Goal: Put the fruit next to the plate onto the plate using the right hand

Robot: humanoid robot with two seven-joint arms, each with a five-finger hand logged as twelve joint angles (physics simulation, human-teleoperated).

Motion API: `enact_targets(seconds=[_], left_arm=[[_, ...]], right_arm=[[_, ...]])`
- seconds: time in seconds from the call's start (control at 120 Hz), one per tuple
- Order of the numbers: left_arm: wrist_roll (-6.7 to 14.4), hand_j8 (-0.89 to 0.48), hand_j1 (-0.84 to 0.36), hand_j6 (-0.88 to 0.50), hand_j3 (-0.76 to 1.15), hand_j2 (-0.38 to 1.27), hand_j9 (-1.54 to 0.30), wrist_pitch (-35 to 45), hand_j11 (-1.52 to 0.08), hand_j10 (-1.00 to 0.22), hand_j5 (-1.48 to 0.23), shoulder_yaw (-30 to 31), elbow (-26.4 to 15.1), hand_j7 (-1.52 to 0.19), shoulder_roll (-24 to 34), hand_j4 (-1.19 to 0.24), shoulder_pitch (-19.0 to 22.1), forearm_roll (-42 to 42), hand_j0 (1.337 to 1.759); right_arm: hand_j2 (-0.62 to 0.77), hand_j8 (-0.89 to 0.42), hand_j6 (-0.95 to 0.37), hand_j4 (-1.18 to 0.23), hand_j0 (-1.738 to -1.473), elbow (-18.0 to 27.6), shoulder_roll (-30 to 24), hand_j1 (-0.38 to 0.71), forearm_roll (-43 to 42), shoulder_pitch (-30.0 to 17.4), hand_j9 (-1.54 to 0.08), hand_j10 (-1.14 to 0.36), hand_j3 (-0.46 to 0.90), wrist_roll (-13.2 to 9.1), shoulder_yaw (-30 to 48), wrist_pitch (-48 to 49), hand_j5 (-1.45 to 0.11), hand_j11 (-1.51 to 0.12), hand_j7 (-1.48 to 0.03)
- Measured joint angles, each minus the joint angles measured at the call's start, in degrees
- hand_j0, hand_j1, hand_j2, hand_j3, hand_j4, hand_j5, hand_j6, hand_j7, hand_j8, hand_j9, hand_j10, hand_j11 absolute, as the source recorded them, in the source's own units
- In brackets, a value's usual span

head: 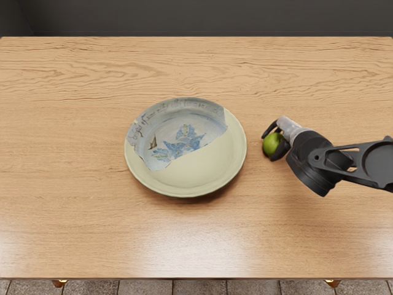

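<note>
Fruit (271,144): right of centre, beside plate (184,179), on counter (92,233), not yet plated; right robot hand (282,139) wrapped round it. You have lift and transfer left.

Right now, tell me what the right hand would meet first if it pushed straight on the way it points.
The right hand points left, its fingers curled around the lime. Straight on, it would likely meet the right rim of the plate first, though the hand's height is hard to judge.
</note>
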Motion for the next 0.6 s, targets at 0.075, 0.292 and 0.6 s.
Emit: enact_targets(seconds=[0.075, 0.292, 0.6], left_arm=[[0.0, -0.23, 0.08, -0.23, 0.00, 0.05, -0.30, 0.0, -0.30, -0.23, -0.30, 0.0, 0.0, -0.30, 0.0, -0.23, 0.0, 0.0, 1.658], [0.0, -0.23, 0.08, -0.23, 0.00, 0.05, -0.30, 0.0, -0.30, -0.23, -0.30, 0.0, 0.0, -0.30, 0.0, -0.23, 0.0, 0.0, 1.658], [0.0, -0.23, 0.07, -0.23, 0.00, 0.05, -0.30, 0.0, -0.30, -0.23, -0.30, 0.0, 0.0, -0.30, 0.0, -0.23, 0.0, 0.0, 1.658]], right_arm=[[0.07, -0.37, -0.41, -0.61, -1.652, 0.0, 0.0, 0.24, 0.0, -0.1, -0.84, -0.60, 0.00, 0.0, 0.0, 0.0, -0.83, -0.85, -0.83], [0.17, -0.27, -0.32, -0.50, -1.645, 0.0, 0.0, 0.30, 0.0, -0.1, -1.02, -0.52, 0.00, -0.1, 0.1, 0.2, -1.02, -1.02, -0.98], [0.20, -0.19, -0.27, -0.44, -1.644, 3.9, -3.4, 0.30, 2.6, 6.6, -1.16, -0.47, 0.00, -0.1, 1.4, 0.4, -1.18, -1.14, -1.09]])
